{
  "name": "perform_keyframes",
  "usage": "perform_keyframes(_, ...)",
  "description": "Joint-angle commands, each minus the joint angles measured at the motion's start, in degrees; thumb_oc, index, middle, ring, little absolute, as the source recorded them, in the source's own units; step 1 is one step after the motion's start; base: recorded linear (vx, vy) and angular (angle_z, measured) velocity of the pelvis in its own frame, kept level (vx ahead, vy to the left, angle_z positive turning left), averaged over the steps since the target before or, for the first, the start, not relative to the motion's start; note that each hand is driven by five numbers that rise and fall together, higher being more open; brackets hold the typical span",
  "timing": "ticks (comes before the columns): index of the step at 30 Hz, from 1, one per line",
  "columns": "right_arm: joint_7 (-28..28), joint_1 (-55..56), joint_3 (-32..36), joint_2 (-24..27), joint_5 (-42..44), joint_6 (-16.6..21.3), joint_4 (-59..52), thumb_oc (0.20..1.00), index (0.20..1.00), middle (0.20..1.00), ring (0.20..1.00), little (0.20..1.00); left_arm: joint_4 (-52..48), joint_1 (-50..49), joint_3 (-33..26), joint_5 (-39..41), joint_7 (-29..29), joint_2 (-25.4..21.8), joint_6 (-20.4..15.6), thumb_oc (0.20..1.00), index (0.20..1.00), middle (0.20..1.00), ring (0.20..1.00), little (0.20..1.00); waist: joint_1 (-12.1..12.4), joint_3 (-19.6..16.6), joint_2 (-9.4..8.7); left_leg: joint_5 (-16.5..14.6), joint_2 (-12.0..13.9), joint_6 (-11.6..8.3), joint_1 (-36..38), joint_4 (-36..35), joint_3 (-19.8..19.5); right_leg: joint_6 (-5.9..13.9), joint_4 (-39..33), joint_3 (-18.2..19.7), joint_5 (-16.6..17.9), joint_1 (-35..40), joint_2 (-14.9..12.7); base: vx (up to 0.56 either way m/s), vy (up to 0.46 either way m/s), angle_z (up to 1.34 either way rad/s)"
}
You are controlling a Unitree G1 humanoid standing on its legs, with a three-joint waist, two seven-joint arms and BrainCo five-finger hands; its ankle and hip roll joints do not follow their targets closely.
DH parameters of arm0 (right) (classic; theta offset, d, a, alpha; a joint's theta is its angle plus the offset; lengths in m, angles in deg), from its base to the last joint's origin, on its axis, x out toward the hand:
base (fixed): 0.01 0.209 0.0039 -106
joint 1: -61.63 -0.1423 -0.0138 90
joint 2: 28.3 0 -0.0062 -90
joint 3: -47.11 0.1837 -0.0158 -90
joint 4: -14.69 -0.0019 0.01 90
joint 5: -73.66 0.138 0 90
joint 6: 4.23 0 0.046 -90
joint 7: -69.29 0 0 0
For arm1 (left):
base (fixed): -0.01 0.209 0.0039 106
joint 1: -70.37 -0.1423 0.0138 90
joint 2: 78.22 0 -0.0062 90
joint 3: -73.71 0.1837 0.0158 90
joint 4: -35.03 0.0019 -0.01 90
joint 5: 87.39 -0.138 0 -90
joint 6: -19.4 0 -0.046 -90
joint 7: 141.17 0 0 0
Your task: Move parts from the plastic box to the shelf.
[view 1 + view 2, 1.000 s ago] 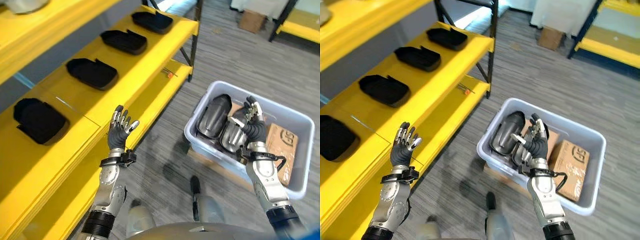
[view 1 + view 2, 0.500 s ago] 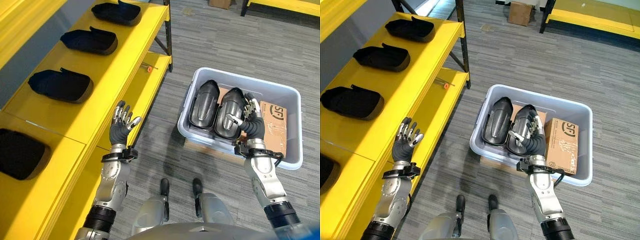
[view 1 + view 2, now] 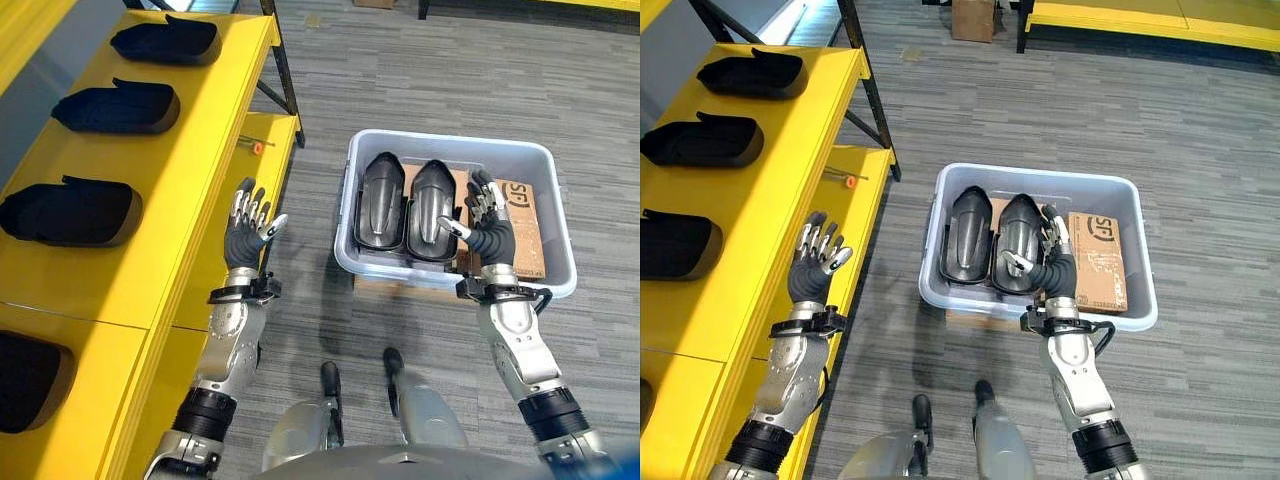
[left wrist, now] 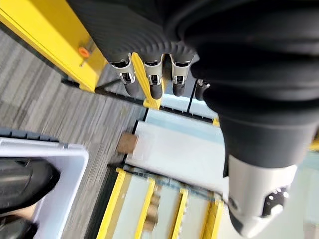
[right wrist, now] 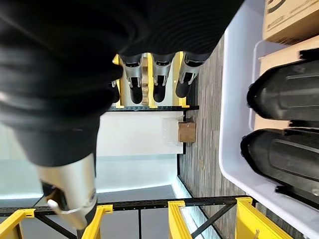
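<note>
A pale grey plastic box [image 3: 400, 268] stands on a cardboard carton and holds two black moulded parts [image 3: 381, 200] [image 3: 432, 208] side by side. My right hand [image 3: 487, 230] is raised over the box's near right rim, beside the right-hand part, open and holding nothing; its straight fingers [image 5: 154, 79] show in the right wrist view, with the parts [image 5: 286, 159] past them. My left hand [image 3: 242, 235] is open and held upright beside the yellow shelf [image 3: 170, 200], touching nothing. Several matching black parts [image 3: 115, 105] lie in a row on the shelf.
A cardboard carton [image 3: 525, 228] fills the right end of the box. A small orange item [image 3: 256, 148] lies on the lower shelf board. A black shelf post [image 3: 282, 70] stands behind it. Grey carpet [image 3: 310, 260] runs between the shelf and the box. Another yellow rack [image 3: 1120, 15] stands beyond.
The camera has swung down and right, so the whole scene has shifted. Both hands stay raised and open. My right hand now sits nearer the box's front rim than over the parts.
</note>
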Motion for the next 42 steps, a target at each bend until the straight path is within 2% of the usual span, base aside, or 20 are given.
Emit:
perform_keyframes(1, -0.4, -1.5, 1.0, -1.5, -0.7, 2.0, -3.6, 1.0, 1.0, 1.0, 1.0, 1.0, -4.8, -1.4, -2.0, -1.7, 1.1, -2.1, -1.9, 1.0, 1.0, 1.0, 1.0, 1.0, 0.6, 0.4, 0.42, 1.3, 0.9, -0.94, 2.1, -3.8, -3.9, -5.22, -12.0, -8.6, 1.8, 6.1, -7.0, 0.16, -0.03, -0.37)
perform_keyframes(2, -0.4, -1.8, 1.0, -1.5, -0.6, 2.1, -3.4, 1.0, 1.0, 1.0, 1.0, 1.0, -4.8, -1.6, -2.1, -1.2, 1.0, -1.9, -2.1, 1.0, 1.0, 1.0, 1.0, 1.0, 0.6, 0.5, 0.55, 1.0, 1.4, -1.45, 2.6, -4.0, -3.8, -5.46, -16.1, -10.2, 1.7, 6.3, -8.7, 0.23, -0.133, -0.49)
perform_keyframes(3, -0.5, -2.3, 1.0, -1.4, -1.1, 1.7, -2.9, 1.0, 1.0, 1.0, 1.0, 1.0, -4.4, -1.9, -2.4, -0.6, 0.9, -1.7, -2.3, 1.0, 1.0, 1.0, 1.0, 1.0, 0.5, 1.0, 0.25, 0.3, 1.7, -2.55, 4.2, -4.2, -3.5, -4.71, -25.7, -12.4, 5.0, 7.2, -11.9, 0.17, -0.112, -0.29)
perform_keyframes(4, -0.5, -2.3, 1.0, -1.4, -1.1, 1.7, -2.9, 1.0, 1.0, 1.0, 1.0, 1.0, -4.4, -1.9, -2.5, -0.6, 0.9, -1.7, -2.3, 1.0, 1.0, 1.0, 1.0, 1.0, 0.5, 1.1, 0.28, 0.3, 1.7, -2.55, 4.3, -4.2, -3.5, -4.71, -25.8, -12.5, 5.0, 7.4, -11.9, 0.22, -0.157, -0.16)
perform_keyframes(5, -0.3, -2.3, 0.9, -1.2, -1.4, 1.2, -3.3, 1.0, 1.0, 1.0, 1.0, 1.0, -4.7, -2.7, -2.7, -0.3, 0.6, -1.6, -2.1, 1.0, 1.0, 1.0, 1.0, 1.0, 0.6, 0.9, -0.53, -0.3, 1.5, -3.02, 5.4, -4.4, -3.0, -3.73, -29.5, -13.5, 7.9, 8.8, -13.2, 0.15, -0.111, -0.02)
perform_keyframes(7, 0.2, -2.0, 0.9, -1.1, -1.1, 1.2, -3.3, 1.0, 1.0, 1.0, 1.0, 1.0, -4.7, -3.4, -2.5, -0.2, 0.1, -1.1, -2.0, 1.0, 1.0, 1.0, 1.0, 1.0, 0.8, 0.0, -1.62, -0.5, 1.0, -3.6, 6.1, -5.0, -2.7, -3.52, -31.5, -14.1, 9.0, 11.1, -12.9, 0.17, -0.126, 0.01)
perform_keyframes(10, 0.5, -2.1, 1.3, -0.3, -0.8, 1.4, -3.6, 1.0, 1.0, 1.0, 1.0, 1.0, -4.9, -3.9, -2.3, 0.5, -0.2, -0.6, -1.8, 1.0, 1.0, 1.0, 1.0, 1.0, 1.0, -1.6, -1.67, -0.6, 2.1, -4.43, 6.2, -5.3, -3.0, -4.06, -31.6, -15.2, 7.1, 12.3, -11.8, 0.13, -0.124, 0.24)
perform_keyframes(19, -0.4, -3.0, 2.3, 1.3, -0.3, 2.4, -3.3, 1.0, 1.0, 1.0, 1.0, 1.0, -4.2, -3.6, -1.9, 1.7, -0.2, 0.5, -1.9, 1.0, 1.0, 1.0, 1.0, 1.0, -0.2, -2.9, -0.71, 0.1, 7.9, -8.41, 6.9, -5.0, -3.3, -6.38, -30.7, -17.0, 2.0, 14.3, -8.1, 0.1, -0.175, 0.03)
perform_keyframes(21, -0.6, -2.8, 2.5, 1.6, -0.5, 2.6, -3.6, 1.0, 1.0, 1.0, 1.0, 1.0, -4.1, -3.7, -1.8, 1.9, -0.2, 0.8, -1.9, 1.0, 1.0, 1.0, 1.0, 1.0, -0.4, -2.9, -0.45, 0.6, 9.0, -9.31, 6.2, -3.2, -3.2, -7.13, -30.9, -17.1, 1.2, 14.6, -7.1, 0.07, -0.173, 0.07)
perform_keyframes(23, -1.0, -2.4, 2.5, 2.1, -0.2, 3.4, -3.9, 1.0, 1.0, 1.0, 1.0, 1.0, -4.1, -4.0, -1.9, 2.2, -0.3, 0.9, -1.9, 1.0, 1.0, 1.0, 1.0, 1.0, -0.6, -2.1, -0.35, 4.4, 10.6, -10.93, 2.6, 5.3, -3.6, -9.01, -31.5, -16.9, -0.1, 16.1, -5.6, 0.03, -0.174, 0.12)
perform_keyframes(24, -1.1, -2.5, 2.4, 2.4, -0.3, 3.5, -4.0, 1.0, 1.0, 1.0, 1.0, 1.0, -4.4, -4.1, -1.9, 2.3, -0.4, 1.0, -1.9, 1.0, 1.0, 1.0, 1.0, 1.0, -0.2, -1.2, -0.69, 6.0, 9.9, -11.23, 0.1, 10.9, -4.9, -9.81, -31.6, -16.6, -0.3, 16.8, -5.3, -0.04, -0.152, 0.11)
perform_keyframes(25, -1.3, -2.7, 2.4, 3.0, -0.5, 3.8, -4.2, 1.0, 1.0, 1.0, 1.0, 1.0, -4.2, -3.7, -1.8, 2.2, 0.0, 1.2, -2.0, 1.0, 1.0, 1.0, 1.0, 1.0, 0.8, 0.5, -1.47, 7.3, 7.1, -11.27, -4.0, 17.2, -8.2, -10.43, -31.5, -16.1, -0.4, 17.1, -5.6, -0.05, -0.128, -0.07)
perform_keyframes(26, -1.5, -2.8, 2.5, 3.3, -0.8, 3.9, -4.2, 1.0, 1.0, 1.0, 1.0, 1.0, -4.3, -3.4, -1.6, 2.2, 0.1, 1.3, -1.8, 1.0, 1.0, 1.0, 1.0, 1.0, 0.5, 0.8, -1.91, 7.4, 8.2, -10.84, -6.2, 17.4, -7.9, -10.4, -31.6, -16.3, -0.6, 17.2, -6.1, 0.04, -0.006, -0.14)
perform_keyframes(27, -2.2, -3.0, 2.7, 3.3, -1.1, 4.0, -3.7, 1.0, 1.0, 1.0, 1.0, 1.0, -4.3, -3.5, -1.7, 2.4, 0.0, 1.3, -1.7, 1.0, 1.0, 1.0, 1.0, 1.0, 0.3, 0.2, -2.16, 7.4, 12.5, -10.38, -6.2, 10.4, -6.8, -9.43, -32.3, -15.9, -0.9, 17.6, -6.8, 0.08, 0.048, -0.05)
perform_keyframes(28, -2.3, -3.0, 2.7, 3.3, -1.1, 4.0, -3.7, 1.0, 1.0, 1.0, 1.0, 1.0, -4.3, -3.5, -1.7, 2.4, 0.0, 1.3, -1.7, 1.0, 1.0, 1.0, 1.0, 1.0, 0.5, 0.3, -2.26, 7.5, 12.5, -10.41, -5.6, 9.8, -6.5, -9.43, -32.3, -15.6, -1.0, 17.8, -6.8, 0.18, 0.199, 0.11)
perform_keyframes(29, -3.3, -3.0, 2.9, 3.1, -1.5, 3.9, -2.9, 1.0, 1.0, 1.0, 1.0, 1.0, -4.5, -3.4, -1.8, 2.3, 0.5, 1.2, -1.7, 1.0, 1.0, 1.0, 1.0, 1.0, 1.0, -0.1, -1.88, 10.0, 15.9, -10.69, -6.0, 0.4, -7.9, -8.43, -32.3, -14.6, -1.2, 17.9, -7.2, 0.2, 0.299, 0.07)
perform_keyframes(30, -4.2, -2.9, 3.6, 3.4, -1.8, 4.0, -2.6, 1.0, 1.0, 1.0, 1.0, 1.0, -3.8, -3.1, -1.9, 1.8, 1.1, 1.5, -2.0, 1.0, 1.0, 1.0, 1.0, 1.0, 1.5, -0.1, -0.58, 15.9, 18.1, -13.0, -6.1, -7.1, -7.7, -7.47, -32.3, -13.5, -1.9, 18.8, -7.5, 0.22, 0.365, -0.06)
perform_keyframes(31, -4.0, -2.5, 3.5, 3.3, -1.7, 3.7, -2.5, 1.0, 1.0, 1.0, 1.0, 1.0, -3.6, -3.2, -1.7, 1.7, 1.0, 1.6, -2.0, 1.0, 1.0, 1.0, 1.0, 1.0, 1.4, -0.3, -0.28, 14.9, 18.4, -13.35, -4.9, -7.1, -6.8, -7.17, -32.3, -13.2, -2.1, 19.0, -8.0, 0.19, 0.388, -0.32)
perform_keyframes(35, -2.9, -1.8, 3.2, 2.0, -1.1, 2.7, -1.9, 1.0, 1.0, 1.0, 1.0, 1.0, -4.2, -3.8, -1.5, 1.7, 0.0, 1.0, -2.0, 1.0, 1.0, 1.0, 1.0, 1.0, 1.2, -2.0, 0.65, 11.8, 15.5, -12.84, -0.7, -8.1, -3.1, -5.27, -35.0, -11.5, 0.8, 21.0, -10.9, 0.12, 0.302, -0.56)
perform_keyframes(42, -0.6, -3.2, 0.1, -0.2, -0.4, 0.9, -1.6, 1.0, 1.0, 1.0, 1.0, 1.0, -3.9, -2.9, -2.4, 0.4, 1.0, -1.2, -1.9, 1.0, 1.0, 1.0, 1.0, 1.0, 1.8, -3.2, -1.75, 7.9, 11.7, -9.91, 1.6, -8.5, 1.5, -1.91, -36.1, -9.8, 4.1, 19.8, -15.5, 0.03, 0.178, -0.25)
